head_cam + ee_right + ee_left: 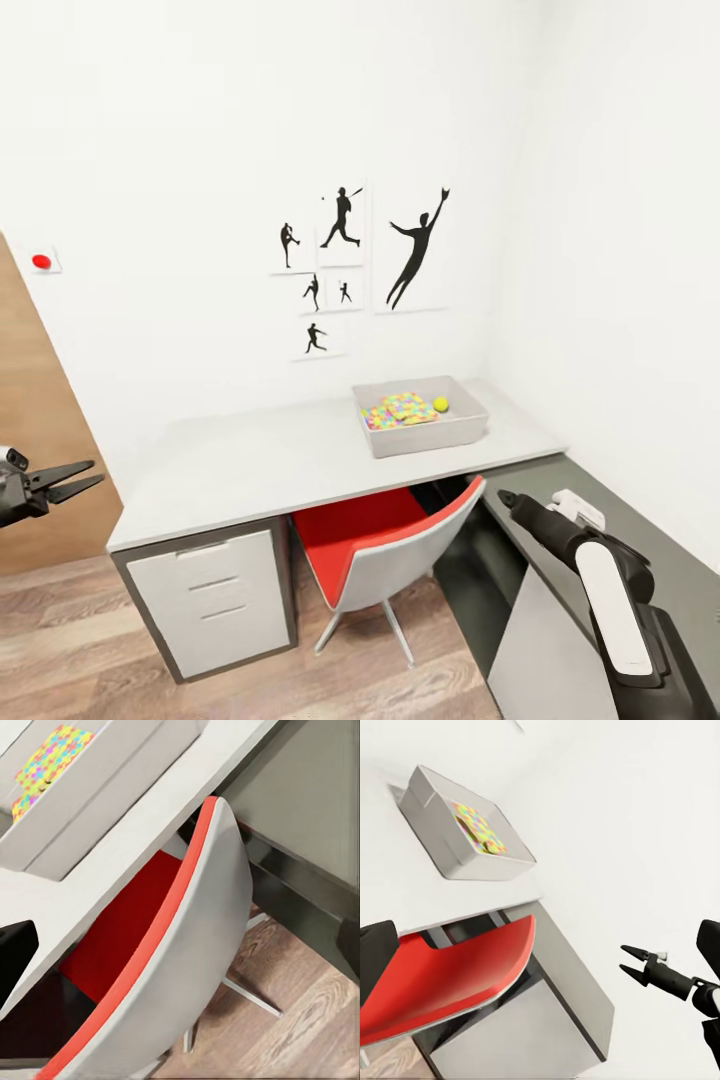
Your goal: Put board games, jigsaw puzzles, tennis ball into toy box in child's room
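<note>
Both end effectors empty; toy box partly filled.

Left end effector (pixel 85 477) has its jaws parted, nothing between them, hanging off the surface's (pixel 300 455) edge. Right end effector (pixel 507 497) holds nothing visible; jaw gap cannot be told. Ahead of both, across the red chair (pixel 385 550), the toy box (pixel 425 432) sits on the surface holding jigsaw puzzles (pixel 398 409) and the tennis ball (pixel 440 404). No board games seen there; judged step: go and fetch them from the bed.
</note>
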Motion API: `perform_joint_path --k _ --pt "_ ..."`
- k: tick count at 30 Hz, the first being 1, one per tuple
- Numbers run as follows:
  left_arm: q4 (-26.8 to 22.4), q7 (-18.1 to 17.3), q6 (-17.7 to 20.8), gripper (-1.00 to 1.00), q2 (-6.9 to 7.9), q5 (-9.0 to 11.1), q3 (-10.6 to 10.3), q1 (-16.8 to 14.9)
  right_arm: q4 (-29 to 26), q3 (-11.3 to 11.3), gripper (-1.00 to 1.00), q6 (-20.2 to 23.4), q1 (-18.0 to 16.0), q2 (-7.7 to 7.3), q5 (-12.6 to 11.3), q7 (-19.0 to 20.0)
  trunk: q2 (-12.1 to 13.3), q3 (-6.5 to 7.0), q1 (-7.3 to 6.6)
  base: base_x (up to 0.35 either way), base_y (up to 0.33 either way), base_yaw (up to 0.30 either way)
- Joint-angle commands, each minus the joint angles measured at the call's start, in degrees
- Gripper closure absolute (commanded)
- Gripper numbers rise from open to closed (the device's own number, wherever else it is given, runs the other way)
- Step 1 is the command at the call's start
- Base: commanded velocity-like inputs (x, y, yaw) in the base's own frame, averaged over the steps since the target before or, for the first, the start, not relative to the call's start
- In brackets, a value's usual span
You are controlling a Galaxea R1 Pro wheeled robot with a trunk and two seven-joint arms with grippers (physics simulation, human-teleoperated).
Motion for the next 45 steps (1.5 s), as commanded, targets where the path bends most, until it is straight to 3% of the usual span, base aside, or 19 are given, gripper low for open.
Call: perform_joint_path --k 1,28,45 --pt "0.0 -0.23 0.61 -1.0 0.0 -0.02 -0.02 -0.05 -0.07 0.01 -1.0 0.16 -0.05 -0.02 -0.62 -0.53 -0.09 -0.11 0.0 -0.151 0.0 0.021" --pt "0.16 -0.23 1.24 -1.0 0.15 0.27 0.14 -0.05 0.02 0.01 -1.0 0.16 -0.05 -0.02 -0.59 -0.53 -0.09 -0.11 0.0 -0.015 0.002 0.201" --pt "0.18 -0.23 1.07 -1.0 0.17 0.27 0.14 -0.05 0.0 0.01 -1.0 0.16 -0.05 -0.02 -0.6 -0.53 -0.09 0.1 0.0 0.0 0.159 0.188"
